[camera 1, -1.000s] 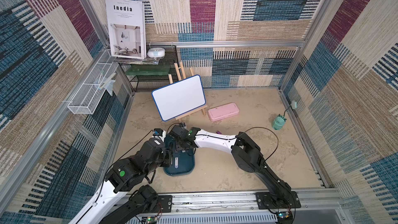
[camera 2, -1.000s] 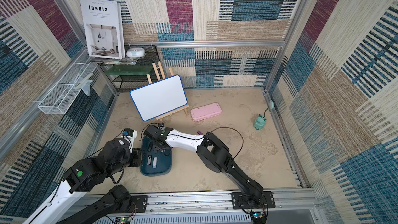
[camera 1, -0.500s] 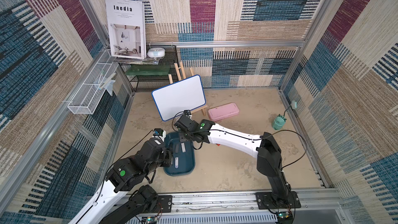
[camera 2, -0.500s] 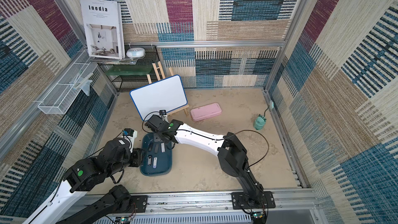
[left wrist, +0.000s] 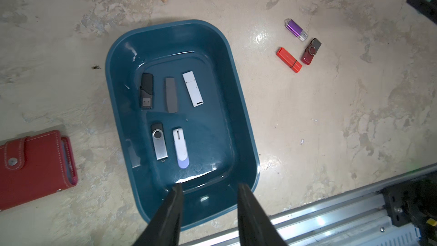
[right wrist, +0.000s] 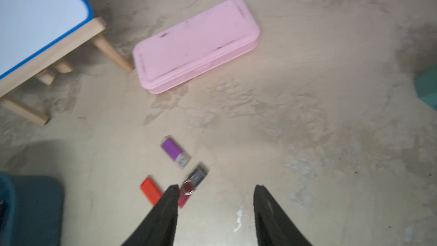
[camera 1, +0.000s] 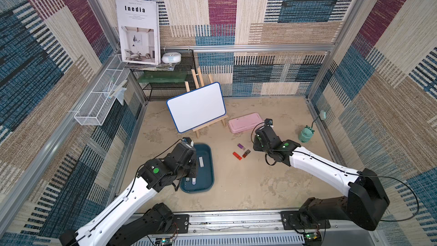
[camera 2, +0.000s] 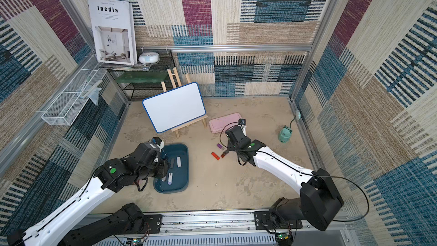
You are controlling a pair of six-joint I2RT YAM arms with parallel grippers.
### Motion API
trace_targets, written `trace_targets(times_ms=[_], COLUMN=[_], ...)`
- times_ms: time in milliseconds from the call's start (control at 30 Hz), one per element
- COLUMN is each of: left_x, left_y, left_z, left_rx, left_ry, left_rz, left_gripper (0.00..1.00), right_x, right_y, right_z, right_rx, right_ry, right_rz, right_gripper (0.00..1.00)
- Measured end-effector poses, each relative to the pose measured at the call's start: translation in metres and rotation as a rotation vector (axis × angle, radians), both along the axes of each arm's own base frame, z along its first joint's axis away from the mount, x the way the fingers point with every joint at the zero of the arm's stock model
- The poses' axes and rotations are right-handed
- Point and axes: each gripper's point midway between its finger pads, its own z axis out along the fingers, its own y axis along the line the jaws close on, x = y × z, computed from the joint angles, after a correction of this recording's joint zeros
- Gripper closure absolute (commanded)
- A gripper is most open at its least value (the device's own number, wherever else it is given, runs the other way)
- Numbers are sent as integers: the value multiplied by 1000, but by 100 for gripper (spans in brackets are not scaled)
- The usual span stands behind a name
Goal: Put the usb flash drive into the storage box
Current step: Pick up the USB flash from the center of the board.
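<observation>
The storage box [camera 1: 206,179] [camera 2: 185,176] [left wrist: 212,126] is a teal tray at the front left, and several flash drives lie in it. Three more usb flash drives lie on the table to its right: a purple one [camera 1: 241,146] [right wrist: 175,150], an orange-red one [camera 1: 237,155] [right wrist: 150,190] and a dark red swivel one [camera 1: 246,153] [right wrist: 192,183]. My left gripper [left wrist: 209,185] hangs open over the tray's near end with nothing between its fingers. My right gripper [right wrist: 216,186] is open and empty well above the table, near the dark red drive.
A whiteboard on a wooden easel [camera 1: 196,106] stands behind the tray. A flat pink case [camera 1: 246,122] lies behind the loose drives and a green lamp toy [camera 1: 306,134] stands at the right. A red wallet [left wrist: 35,166] lies left of the tray.
My right arm has swung from over the tray to the right and now sits by the loose drives, with its jaws wider apart. The left arm has moved a little.
</observation>
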Motion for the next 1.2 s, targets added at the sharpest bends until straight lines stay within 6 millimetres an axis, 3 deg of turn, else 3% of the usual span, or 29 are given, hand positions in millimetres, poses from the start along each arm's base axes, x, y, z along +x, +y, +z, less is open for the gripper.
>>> trace_targets(times_ms=[133,333,533,767,1200], left_x=[20,38,54,71,100], left_y=[-36,-100,-141,-177,-202], left_z=[-4,-19,-61,-94,-125], left_rx=[-16,3,57,92,168], left_ry=[50,103,190,226,230], left_rz=[-10,-33,25,54,100], left_gripper=[56,52,51,50,51], right_x=[-2,-11,-3,4,5], right_y=[-47,-88,-96,-96,-96], right_z=[-24,-61,-69,-80,-84], right_rx=[-26,-57,-74,-105,-106], right_ry=[-6,-8,-23,6,17], right_rz=[-82,-175,-214,-230,-240], right_gripper=[40,39,38,38,38])
